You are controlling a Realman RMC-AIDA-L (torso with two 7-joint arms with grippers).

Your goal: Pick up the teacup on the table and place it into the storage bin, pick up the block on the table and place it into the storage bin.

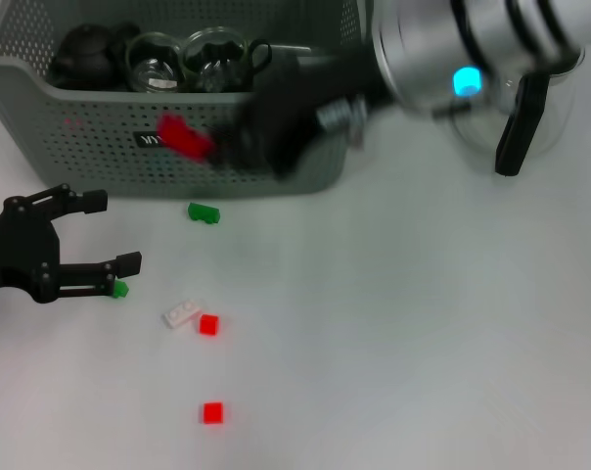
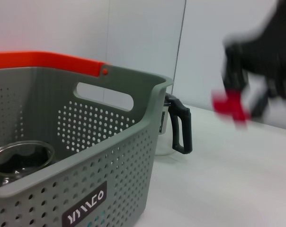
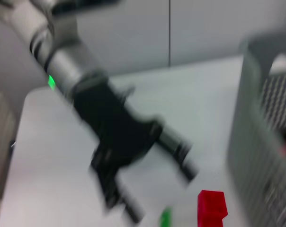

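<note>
- We see the right gripper (image 1: 212,147) clenched on a red block (image 1: 183,136), in front of the storage bin (image 1: 100,147) wall.
- Glass teacups (image 1: 154,61) sit inside the bin, behind the jaws.
- Left gripper (image 1: 105,235) spread wide over the table (image 1: 423,343); a green block (image 1: 119,289) lies beneath its lower fingertip.
- A green brick (image 1: 204,212), white brick (image 1: 182,313) and two red cubes (image 1: 208,324) lie below the right jaws.

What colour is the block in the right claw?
Red block, clearest in the right wrist view.
</note>
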